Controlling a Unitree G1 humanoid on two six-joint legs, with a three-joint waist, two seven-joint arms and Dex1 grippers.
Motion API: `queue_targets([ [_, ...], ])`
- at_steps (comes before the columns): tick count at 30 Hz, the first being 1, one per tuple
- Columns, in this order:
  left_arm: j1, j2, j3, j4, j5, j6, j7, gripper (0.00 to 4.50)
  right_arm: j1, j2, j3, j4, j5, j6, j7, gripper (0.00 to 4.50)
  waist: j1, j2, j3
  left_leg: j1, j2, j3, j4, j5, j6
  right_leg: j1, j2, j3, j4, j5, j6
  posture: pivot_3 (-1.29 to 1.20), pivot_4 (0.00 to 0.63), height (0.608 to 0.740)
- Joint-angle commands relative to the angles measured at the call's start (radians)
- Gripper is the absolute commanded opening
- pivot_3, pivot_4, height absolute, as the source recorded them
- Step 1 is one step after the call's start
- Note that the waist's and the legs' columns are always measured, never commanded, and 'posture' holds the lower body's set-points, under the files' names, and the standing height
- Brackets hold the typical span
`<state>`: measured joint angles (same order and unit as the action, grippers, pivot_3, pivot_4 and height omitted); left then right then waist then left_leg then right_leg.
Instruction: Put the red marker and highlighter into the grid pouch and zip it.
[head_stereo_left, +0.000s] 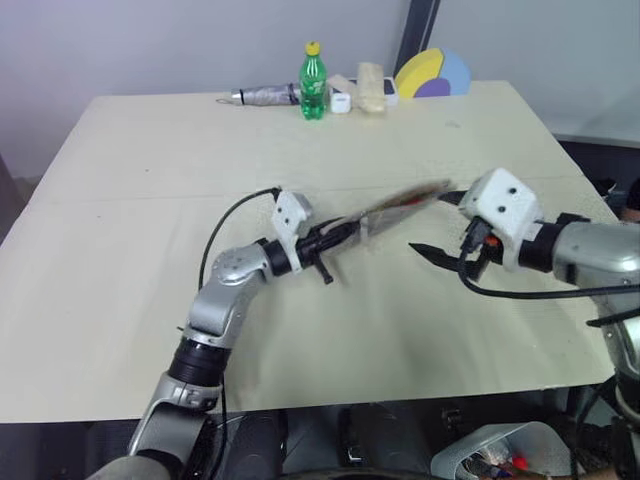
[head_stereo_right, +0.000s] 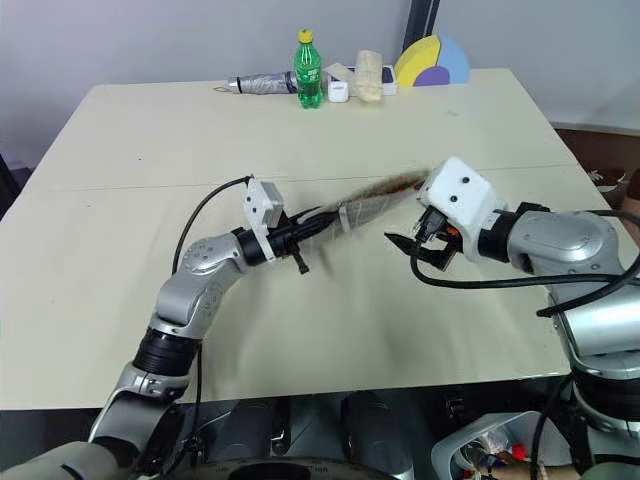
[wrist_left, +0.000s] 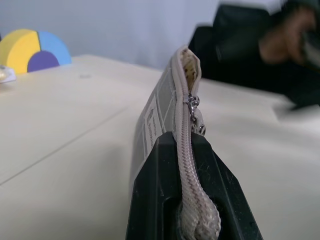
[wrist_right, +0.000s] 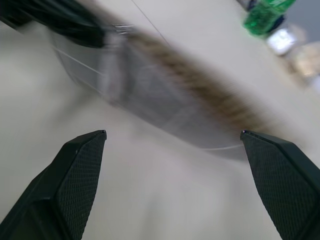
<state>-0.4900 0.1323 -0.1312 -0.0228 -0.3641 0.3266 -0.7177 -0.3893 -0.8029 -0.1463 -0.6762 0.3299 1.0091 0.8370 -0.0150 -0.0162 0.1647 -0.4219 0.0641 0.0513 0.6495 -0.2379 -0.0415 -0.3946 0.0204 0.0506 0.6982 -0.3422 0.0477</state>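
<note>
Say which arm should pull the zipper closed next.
Right, probably. The left gripper is shut on the grey grid-lined fabric pouch, holding it up, while the right gripper hangs open beside its free end.

The grid pouch hangs above mid-table — left gripper at its lower-left end, right gripper just right; bottle at the top centre edge.

The left gripper is clamped shut, its arm reaching forward and to the right, while the right gripper faces it with its 2 fingers spread wide.
</note>
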Motion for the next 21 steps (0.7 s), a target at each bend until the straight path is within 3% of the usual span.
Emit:
queue_targets([
  [1, -0.035, -0.031, 0.031, -0.044, -0.045, 0.032, 0.043, 0.00, -0.040, 0.121, -0.014, -0.048, 0.082, 0.100, -0.103, 4.46, -0.003, 0.000, 0.000, 0.000, 0.000, 0.000, 0.000, 0.000, 0.000, 0.000, 0.000, 0.000, 0.000, 0.000, 0.000, 0.00, 0.150, 0.740],
  [6, -0.049, -0.048, 0.014, -0.030, -0.026, 0.024, 0.064, 0.00, -0.099, 0.372, 0.017, 0.008, 0.074, 0.211, -0.324, 4.46, -0.001, 0.000, 0.000, 0.000, 0.000, 0.000, 0.000, 0.000, 0.000, -0.001, 0.000, 0.000, 0.001, 0.000, 0.000, 0.00, 0.150, 0.740],
  [12, -0.055, -0.063, 0.008, -0.024, -0.021, 0.016, 0.080, 0.00, -0.117, 0.469, 0.074, 0.047, 0.064, 0.222, -0.439, 4.46, 0.003, 0.000, 0.000, -0.002, -0.001, 0.000, 0.000, 0.000, -0.001, -0.002, -0.001, 0.000, 0.001, 0.000, 0.000, 0.00, 0.150, 0.740],
  [15, -0.055, -0.063, 0.010, -0.024, -0.021, 0.013, 0.083, 0.00, -0.121, 0.471, 0.079, 0.043, 0.077, 0.228, -0.457, 3.18, 0.002, 0.000, 0.000, -0.002, -0.001, 0.000, 0.000, 0.000, -0.001, -0.002, 0.000, 0.000, 0.001, 0.000, 0.000, 0.00, 0.150, 0.740],
  [21, -0.055, -0.057, 0.017, -0.017, -0.021, 0.008, 0.080, 0.00, -0.124, 0.434, 0.086, 0.051, 0.080, 0.216, -0.464, 0.05, 0.000, 0.000, 0.000, -0.002, -0.001, 0.000, 0.000, 0.000, -0.001, -0.002, 0.000, 0.000, 0.001, 0.000, 0.000, 0.00, 0.150, 0.740],
])
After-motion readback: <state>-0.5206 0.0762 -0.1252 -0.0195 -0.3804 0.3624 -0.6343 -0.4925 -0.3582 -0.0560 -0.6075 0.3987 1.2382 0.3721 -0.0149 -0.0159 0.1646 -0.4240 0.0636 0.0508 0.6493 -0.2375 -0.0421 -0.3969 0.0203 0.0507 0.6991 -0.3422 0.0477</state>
